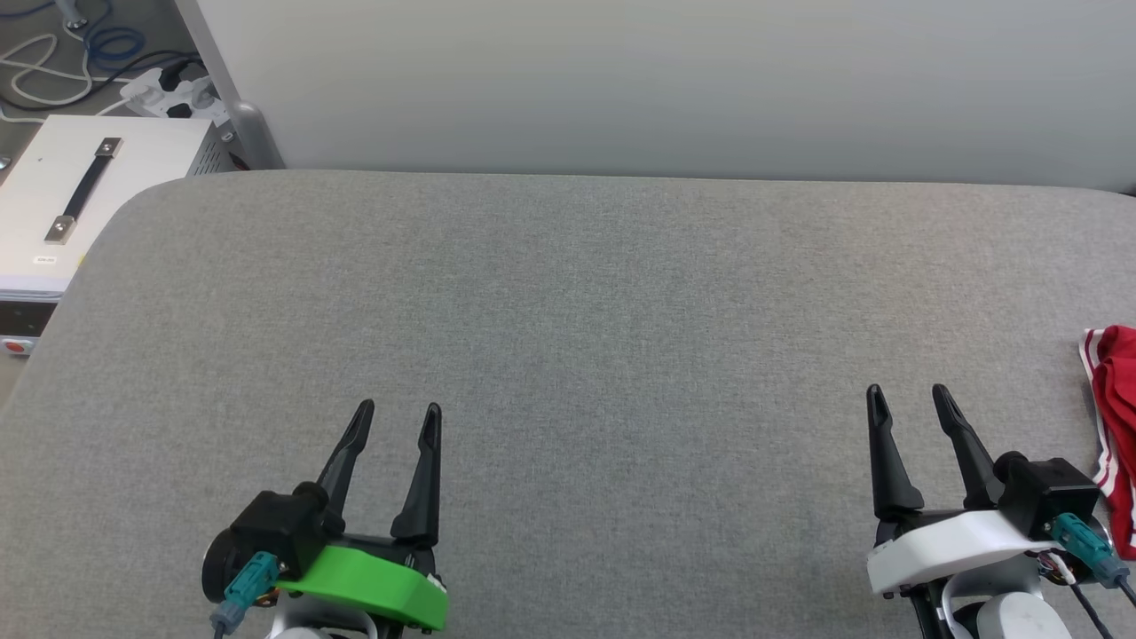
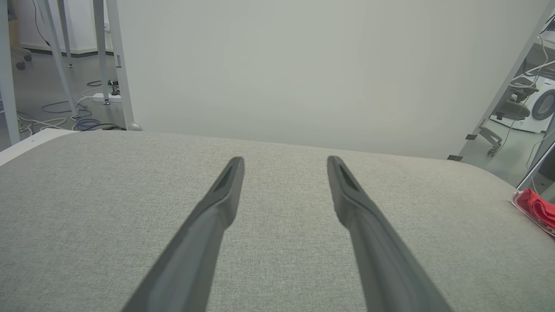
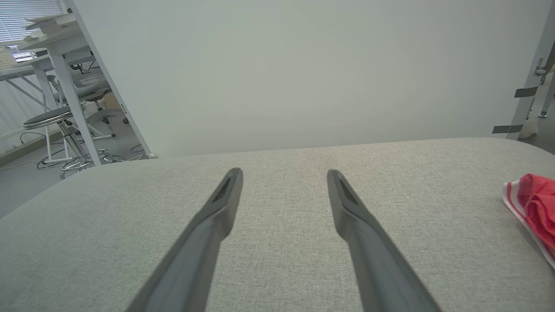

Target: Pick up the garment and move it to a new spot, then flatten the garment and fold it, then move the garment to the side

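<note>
The garment point(image 1: 1116, 417) is a red bunch with red-and-white striped trim, lying at the right edge of the grey padded table point(image 1: 568, 293) and cut off by the head view's border. It also sits at the right edge as the garment point(image 2: 537, 207) in the left wrist view and the garment point(image 3: 534, 203) in the right wrist view. My left gripper point(image 1: 398, 410) hovers open at the lower left, with nothing between its fingers. My right gripper point(image 1: 908, 390) stands open at the lower right, a short way left of the garment and apart from it.
A white wall panel point(image 1: 621, 80) rises behind the table's far edge. A white box with a strap handle point(image 1: 80, 191) stands off the table's left corner, with cables and a power strip point(image 1: 169, 89) on the floor behind it. Stools and desk legs point(image 3: 56, 121) stand beyond.
</note>
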### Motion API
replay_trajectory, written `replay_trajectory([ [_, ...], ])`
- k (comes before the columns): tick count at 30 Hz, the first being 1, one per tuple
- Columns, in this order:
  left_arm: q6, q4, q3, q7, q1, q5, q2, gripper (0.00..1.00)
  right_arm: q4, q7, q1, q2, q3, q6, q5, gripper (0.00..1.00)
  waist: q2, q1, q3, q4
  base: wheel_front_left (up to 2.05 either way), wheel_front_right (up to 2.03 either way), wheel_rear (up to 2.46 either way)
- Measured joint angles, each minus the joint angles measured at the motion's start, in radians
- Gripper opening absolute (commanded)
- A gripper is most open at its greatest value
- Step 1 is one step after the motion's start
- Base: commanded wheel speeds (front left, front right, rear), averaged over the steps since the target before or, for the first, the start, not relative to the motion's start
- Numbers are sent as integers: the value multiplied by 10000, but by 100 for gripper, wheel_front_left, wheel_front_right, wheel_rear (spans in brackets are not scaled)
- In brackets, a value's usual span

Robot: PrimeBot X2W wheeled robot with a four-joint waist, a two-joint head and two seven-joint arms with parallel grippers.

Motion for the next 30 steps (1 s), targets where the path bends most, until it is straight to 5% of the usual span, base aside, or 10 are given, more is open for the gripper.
replay_trajectory([
  [3, 2, 8, -8, 0, 0, -4, 0, 100, 0, 0, 0, 0, -4, 0, 17, 100, 0, 0, 13, -11, 0, 0, 0],
  [4, 2, 10, -19, 0, 0, -6, 4, 0, 0, 0, 0, 0, 2, 0, 17, 0, 0, 0, 22, -14, 0, 0, 0],
  [30, 178, -63, 159, 430, -7, 384, 0, 0, -180, 416, 0, -2, 8, 0, -257, 0, 0, 0, -39, -115, 0, 0, 0],
])
